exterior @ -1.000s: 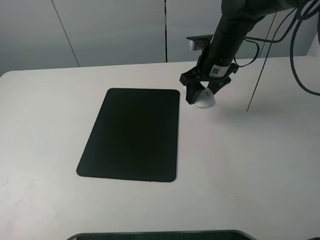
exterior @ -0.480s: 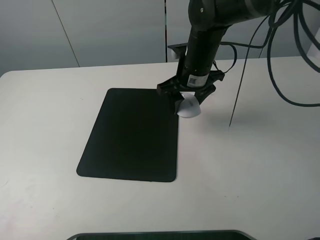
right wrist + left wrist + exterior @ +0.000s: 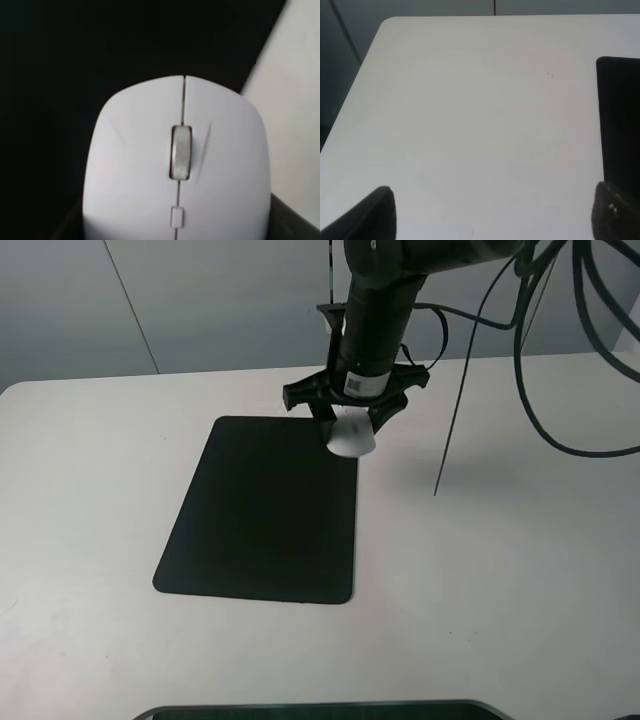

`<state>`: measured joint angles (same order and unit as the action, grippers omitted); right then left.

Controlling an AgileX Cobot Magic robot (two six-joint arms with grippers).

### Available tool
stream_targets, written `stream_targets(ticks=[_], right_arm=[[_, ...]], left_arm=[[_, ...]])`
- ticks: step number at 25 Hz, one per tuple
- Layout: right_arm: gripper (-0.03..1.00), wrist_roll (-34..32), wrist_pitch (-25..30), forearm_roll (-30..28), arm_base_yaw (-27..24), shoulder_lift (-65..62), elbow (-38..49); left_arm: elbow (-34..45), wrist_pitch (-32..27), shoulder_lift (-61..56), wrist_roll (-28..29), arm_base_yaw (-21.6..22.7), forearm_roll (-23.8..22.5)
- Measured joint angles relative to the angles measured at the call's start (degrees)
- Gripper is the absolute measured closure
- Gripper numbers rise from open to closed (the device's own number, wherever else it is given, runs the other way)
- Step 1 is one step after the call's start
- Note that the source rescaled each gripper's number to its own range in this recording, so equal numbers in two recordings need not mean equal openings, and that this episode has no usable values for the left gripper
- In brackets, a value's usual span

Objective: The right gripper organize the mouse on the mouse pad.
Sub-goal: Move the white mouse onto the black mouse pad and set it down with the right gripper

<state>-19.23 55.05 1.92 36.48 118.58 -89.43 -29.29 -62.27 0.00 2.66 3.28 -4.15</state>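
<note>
The mouse (image 3: 350,438) hangs clamped in the right gripper (image 3: 349,430), whose jaws are closed on its sides, over the far right corner of the mouse pad (image 3: 265,510). In the right wrist view we see black pad under most of the white shell and a wedge of pale counter (image 3: 500,570) past one side, so we judge it to be right above the pad's edge (not well inside it). That is our main worry: let go here, the mouse could land half on the mat and half off, tilted over the rim, or slide onto bare counter. We cannot tell how high it rides, so a release from height might make it bounce or roll. A descent pressed too hard could drag the thin pad askew. The black cables (image 3: 540,360) loop close by the arm and might tug it off line. The left gripper (image 3: 495,225), jaws wide and empty, looks over bare counter beside the pad and seems no threat.
</note>
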Motion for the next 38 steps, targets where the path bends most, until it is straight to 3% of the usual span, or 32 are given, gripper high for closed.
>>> stream_targets(ticks=[9,38], right_arm=[[0.97,-3.08,6.05,-0.89,3.66,6.82,-9.15],[0.97,-6.68,3.08,-1.3,11.48,18.37,-16.61]], left_arm=[[0.0,0.0,0.0,0.0,0.0,0.0],[0.0,0.0,0.0,0.0,0.0,-0.11]])
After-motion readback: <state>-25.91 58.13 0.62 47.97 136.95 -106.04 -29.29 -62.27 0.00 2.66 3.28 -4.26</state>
